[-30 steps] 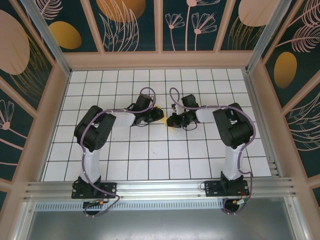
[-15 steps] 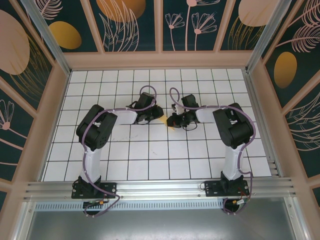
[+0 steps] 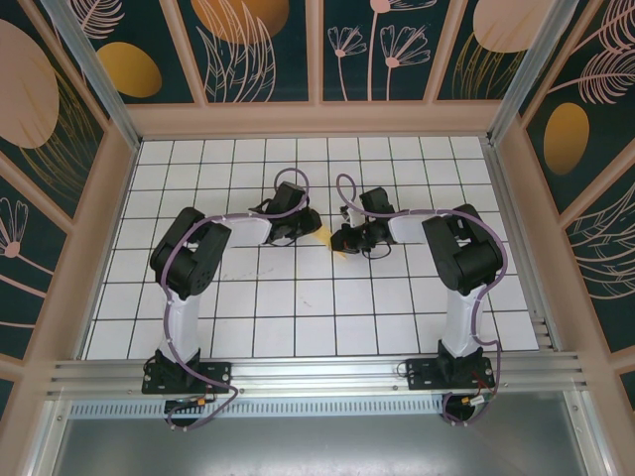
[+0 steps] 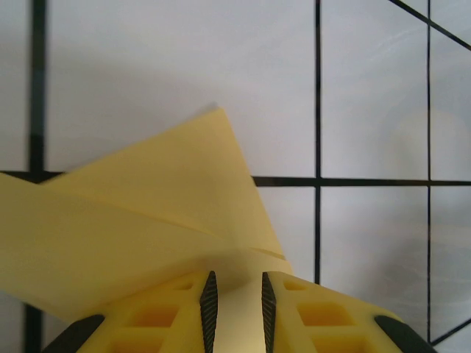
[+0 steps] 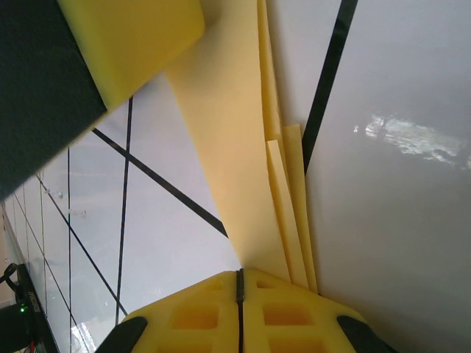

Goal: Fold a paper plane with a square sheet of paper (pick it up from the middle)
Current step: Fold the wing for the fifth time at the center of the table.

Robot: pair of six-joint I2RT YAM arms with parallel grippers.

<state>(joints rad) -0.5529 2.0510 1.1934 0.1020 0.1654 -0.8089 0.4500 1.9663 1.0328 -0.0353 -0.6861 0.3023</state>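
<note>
Two arms reach inward over the white grid table (image 3: 298,317) and meet near its middle. On the left, the left gripper (image 3: 310,230) points right toward the yellow paper (image 3: 327,235). From its wrist camera, the left gripper (image 4: 237,309) shows its black pads (image 4: 210,305) a narrow gap apart, with the yellow paper (image 4: 147,220) running down into that gap. I cannot tell whether the pads pinch it or merely straddle it. The paper spreads out in front in folded layers, one corner pointing up over a grid line. Between the two tools the paper lies just above the tiles. On the right, the right gripper (image 3: 342,239) faces left, close beside the other. Its wrist view shows the right gripper (image 5: 239,294) with fingers pressed together - clamped on the layered edge of the yellow paper (image 5: 228,147), which stretches away toward the other tool's yellow finger (image 5: 132,37)
</note>
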